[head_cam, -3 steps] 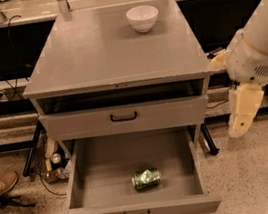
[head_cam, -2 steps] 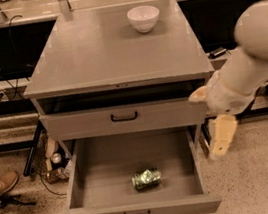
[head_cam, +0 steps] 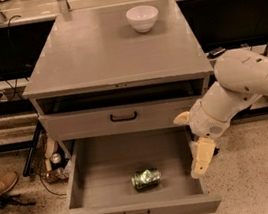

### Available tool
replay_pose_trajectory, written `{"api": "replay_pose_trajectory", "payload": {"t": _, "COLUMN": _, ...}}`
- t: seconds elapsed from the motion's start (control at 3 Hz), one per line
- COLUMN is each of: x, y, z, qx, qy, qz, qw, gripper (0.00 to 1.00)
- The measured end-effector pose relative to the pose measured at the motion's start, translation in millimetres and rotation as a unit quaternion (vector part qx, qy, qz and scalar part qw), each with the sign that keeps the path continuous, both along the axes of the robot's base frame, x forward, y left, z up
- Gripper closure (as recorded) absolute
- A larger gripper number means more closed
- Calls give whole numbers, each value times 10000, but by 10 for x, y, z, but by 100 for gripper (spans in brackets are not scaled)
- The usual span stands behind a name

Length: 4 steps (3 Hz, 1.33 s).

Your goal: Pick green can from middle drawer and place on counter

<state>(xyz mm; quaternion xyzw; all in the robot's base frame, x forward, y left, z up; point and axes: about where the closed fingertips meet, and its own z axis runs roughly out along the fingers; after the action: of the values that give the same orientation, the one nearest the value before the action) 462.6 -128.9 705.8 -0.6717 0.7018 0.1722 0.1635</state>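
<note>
Lying on its side, the can [head_cam: 146, 178] rests on the floor of the open drawer [head_cam: 107, 159]. It sits near the front wall, a little right of centre, with its long axis roughly parallel to the drawer front.

The end effector [head_cam: 201, 161] hangs pointing down at the drawer's right rim, to the right of the can and apart from it. It carries nothing. It is set wide.

Handling, as judged from appearance:
- Weight: the can is probably light and may be empty, given the dented body.
- Stiffness: the wall is thin and already deformed, so excess closing force is likely to crush it further.
- Surface: the skin is shiny and probably slippery.
- Stability: the round body may roll on the flat drawer floor if nudged from one side.

Recommended hold: approach from above and close across the body at mid-length, square to the long axis. Avoid the end rims. Apply moderate force only.

Access from above looks open, since the can lies forward of the partly open drawer front [head_cam: 120, 117] above.

For release, the tabletop [head_cam: 105, 53] offers bare surface in front of the bowl [head_cam: 142, 17]. A can set on its side may roll there.
</note>
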Motion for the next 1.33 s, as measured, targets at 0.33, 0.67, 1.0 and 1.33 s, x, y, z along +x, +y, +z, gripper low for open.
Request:
{"api": "replay_pose_trajectory", "payload": {"t": 0.33, "x": 69, "y": 75, "z": -394, "qx": 57, "qy": -14, "qz": -124, "qw": 9999, "gripper": 0}}
{"api": "replay_pose_trajectory", "payload": {"t": 0.67, "x": 169, "y": 219, "z": -1224, "qx": 279, "qy": 55, "qz": -344, "qw": 9990, "gripper": 0}}
{"api": "replay_pose_trajectory", "payload": {"t": 1.0, "x": 398, "y": 422, "z": -2067, "qx": 842, "qy": 19, "qz": -815, "qw": 9931, "gripper": 0}}
{"api": "replay_pose_trajectory", "payload": {"t": 1.33, "x": 398, "y": 423, "z": -2067, "qx": 843, "qy": 18, "qz": -814, "qw": 9931, "gripper": 0}}
